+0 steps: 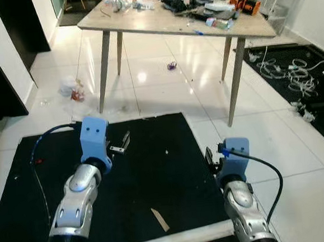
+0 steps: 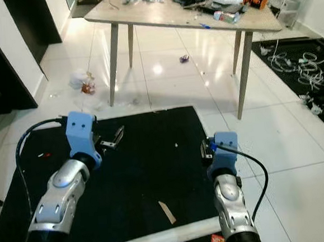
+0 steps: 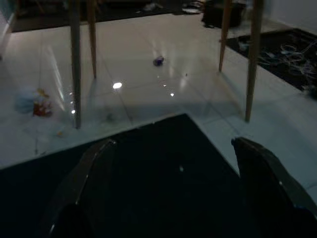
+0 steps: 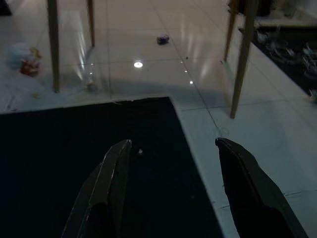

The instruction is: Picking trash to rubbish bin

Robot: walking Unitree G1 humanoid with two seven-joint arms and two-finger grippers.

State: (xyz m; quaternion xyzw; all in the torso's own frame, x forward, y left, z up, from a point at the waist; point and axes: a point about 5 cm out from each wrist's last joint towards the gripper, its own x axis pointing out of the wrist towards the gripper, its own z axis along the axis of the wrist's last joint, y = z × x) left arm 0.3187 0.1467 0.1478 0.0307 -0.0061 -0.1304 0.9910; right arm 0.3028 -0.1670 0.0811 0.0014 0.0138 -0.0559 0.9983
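White glossy tiles lie beyond a black mat (image 1: 155, 172), and the bench (image 1: 160, 21) stands farther on. Under it, well ahead of both claws, sits a small purple scrap (image 1: 171, 66) (too small to show any long axis). It lies nearer the right claw (image 4: 173, 163), open and empty; the left claw (image 3: 173, 168) is open too.

Home room — tiled floor (image 1: 159, 82), black rug (image 1: 149, 172), cluttered table (image 1: 160, 21).
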